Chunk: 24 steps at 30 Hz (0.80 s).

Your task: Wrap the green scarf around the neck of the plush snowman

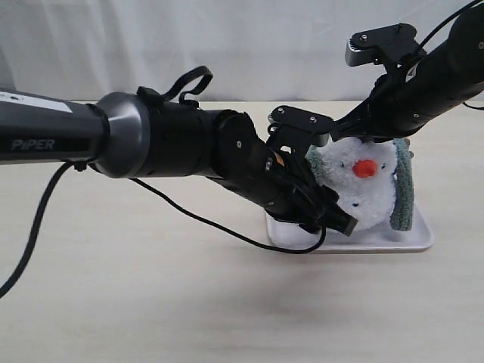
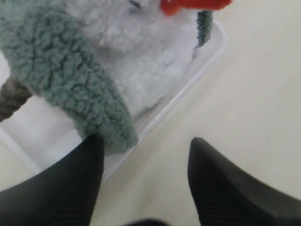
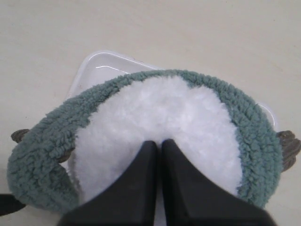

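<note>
Exterior view: snowman (image 1: 370, 200) on a tray (image 1: 412, 240), right of centre, scarf (image 1: 403, 193) hanging down its frame-right side. Only the left wrist view shows the left gripper (image 2: 146, 141) with jaws spread, a scarf end beside one. Only the right wrist view shows the right gripper (image 3: 160, 141) with jaws pressed together against white plush, scarf arcing around it.

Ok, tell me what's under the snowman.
A white tray lies under the plush snowman; its rim shows beside the plush. The tray's middle is covered by the plush, so whether the green scarf tucks beneath cannot be seen.
</note>
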Motion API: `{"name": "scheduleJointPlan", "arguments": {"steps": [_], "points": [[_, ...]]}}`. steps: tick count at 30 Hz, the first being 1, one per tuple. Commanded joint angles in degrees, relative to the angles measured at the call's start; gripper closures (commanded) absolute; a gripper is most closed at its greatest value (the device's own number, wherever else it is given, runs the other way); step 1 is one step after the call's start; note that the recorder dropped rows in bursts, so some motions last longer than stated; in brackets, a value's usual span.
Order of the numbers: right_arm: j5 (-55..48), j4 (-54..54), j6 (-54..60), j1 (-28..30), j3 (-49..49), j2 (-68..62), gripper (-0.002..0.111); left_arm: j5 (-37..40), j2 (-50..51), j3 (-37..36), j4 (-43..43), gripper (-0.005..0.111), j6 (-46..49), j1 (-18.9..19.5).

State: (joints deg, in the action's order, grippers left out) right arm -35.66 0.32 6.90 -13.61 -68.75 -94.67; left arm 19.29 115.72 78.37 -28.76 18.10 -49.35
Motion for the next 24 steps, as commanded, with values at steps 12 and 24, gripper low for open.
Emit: {"name": "scheduleJointPlan", "arguments": {"steps": [12,24], "points": [[-1.76,0.33,-0.05,0.17,0.44,-0.4,0.104,-7.82,4.72,-0.29,-0.7,0.05,-0.08,2.69],[-1.25,0.33,-0.05,0.17,0.44,-0.4,0.104,-9.63,4.79,-0.29,-0.4,0.085,1.5,1.63]]}}
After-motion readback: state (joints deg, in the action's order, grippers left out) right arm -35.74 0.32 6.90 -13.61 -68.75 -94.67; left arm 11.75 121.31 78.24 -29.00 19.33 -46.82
